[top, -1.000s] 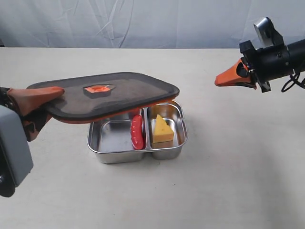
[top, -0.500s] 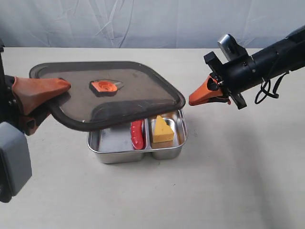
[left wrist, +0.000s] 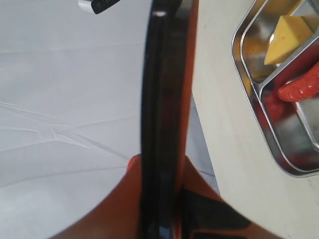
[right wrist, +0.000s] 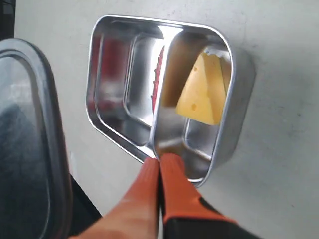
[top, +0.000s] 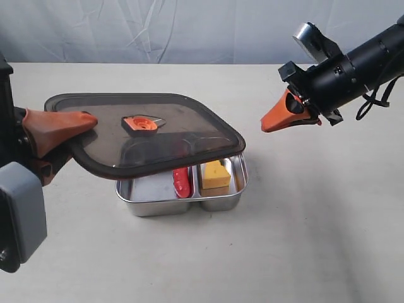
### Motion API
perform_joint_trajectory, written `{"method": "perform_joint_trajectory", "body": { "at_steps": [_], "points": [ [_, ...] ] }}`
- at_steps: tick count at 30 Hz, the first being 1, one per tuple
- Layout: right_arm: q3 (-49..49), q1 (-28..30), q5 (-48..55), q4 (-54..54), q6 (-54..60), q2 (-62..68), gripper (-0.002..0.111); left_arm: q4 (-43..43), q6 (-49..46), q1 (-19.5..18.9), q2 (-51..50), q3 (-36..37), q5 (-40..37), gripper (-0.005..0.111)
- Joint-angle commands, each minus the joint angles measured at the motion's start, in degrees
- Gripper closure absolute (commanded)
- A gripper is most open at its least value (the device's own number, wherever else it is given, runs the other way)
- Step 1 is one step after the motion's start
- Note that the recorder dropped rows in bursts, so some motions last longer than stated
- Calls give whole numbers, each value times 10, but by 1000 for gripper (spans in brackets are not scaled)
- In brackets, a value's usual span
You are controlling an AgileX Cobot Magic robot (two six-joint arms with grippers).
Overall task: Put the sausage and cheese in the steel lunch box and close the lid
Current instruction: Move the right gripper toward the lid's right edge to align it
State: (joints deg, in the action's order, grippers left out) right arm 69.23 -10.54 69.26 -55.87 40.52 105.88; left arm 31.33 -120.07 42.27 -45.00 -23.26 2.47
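Right, the food is home: the sausage (top: 182, 180) lies in the big compartment of the steel lunch box (top: 189, 201), tucked against the divider, and the cheese (top: 216, 175) stands in the small one, so closing is the job in hand. The left gripper (top: 79, 129) is pinched on one short edge of the lid (top: 151, 136), orange valve tab facing up, and the lid hangs above the box, tilted and sitting off toward the left arm's side rather than squarely over the rim. From the left wrist view it reads edge-on and clear of the box; whether its far edge brushes the back rim I can't tell. The right gripper (top: 270, 123) hovers empty off to the right, claw fully closed, nose angled down at the box. To do this well, I'd say level the lid first, slide it across until its rounded corners sit over the box's corners, then lower it straight so the seal meets the rim all round. A one-edge pinch will likely let the free end sag, so land that end gently. The cheese's peak looks the likeliest thing to foul. That closed right claw seems well placed to press the lid flat on the table (top: 303, 221) side.
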Motion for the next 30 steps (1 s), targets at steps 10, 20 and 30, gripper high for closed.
{"method": "perform_joint_trajectory", "body": {
  "at_steps": [10,20,30],
  "points": [
    [17,4,7,-51,-61,-58,109,35,-1,3,34,2,15,106],
    [-22,-93,7,-32,214,-201,109,160,-1,2,49,11,38,106],
    [-147,-277,-298,360,-9,-420,109,191,-1,2,49,11,40,106]
  ]
}}
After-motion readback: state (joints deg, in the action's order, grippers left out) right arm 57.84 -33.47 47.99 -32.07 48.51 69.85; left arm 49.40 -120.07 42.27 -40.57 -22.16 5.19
